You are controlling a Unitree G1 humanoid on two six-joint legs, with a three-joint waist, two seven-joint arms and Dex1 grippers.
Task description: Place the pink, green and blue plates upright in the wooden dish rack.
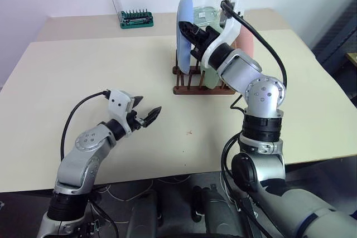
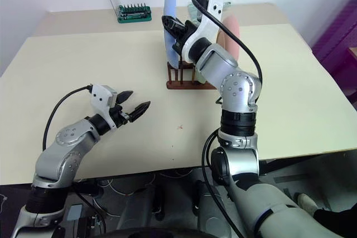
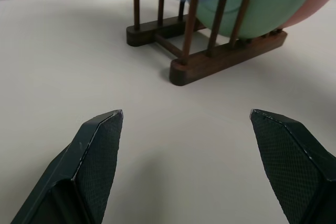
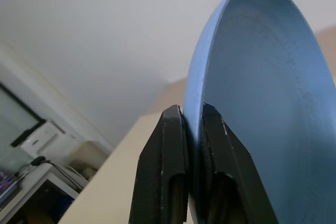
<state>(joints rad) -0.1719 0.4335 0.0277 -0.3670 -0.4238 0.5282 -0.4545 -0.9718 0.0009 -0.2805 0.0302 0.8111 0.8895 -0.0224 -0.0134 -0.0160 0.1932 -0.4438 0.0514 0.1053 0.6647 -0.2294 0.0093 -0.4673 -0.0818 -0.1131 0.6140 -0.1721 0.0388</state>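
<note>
The blue plate (image 1: 184, 26) is held upright over the left end of the wooden dish rack (image 1: 192, 89). My right gripper (image 4: 191, 111) is shut on its upper rim, one finger on each face. Behind it in the rack stand the green plate (image 3: 273, 3) and, at the right end, the pink plate (image 1: 245, 40), both partly hidden by my right arm. My left gripper (image 1: 148, 104) hovers open and empty above the table, well to the left of and in front of the rack, pointing toward it.
A green screwdriver-bit holder (image 1: 136, 19) with a raised clear lid sits at the table's far edge. The beige table (image 1: 83, 71) spreads wide to the left and in front of the rack. A black cable (image 1: 268, 43) arcs over my right forearm.
</note>
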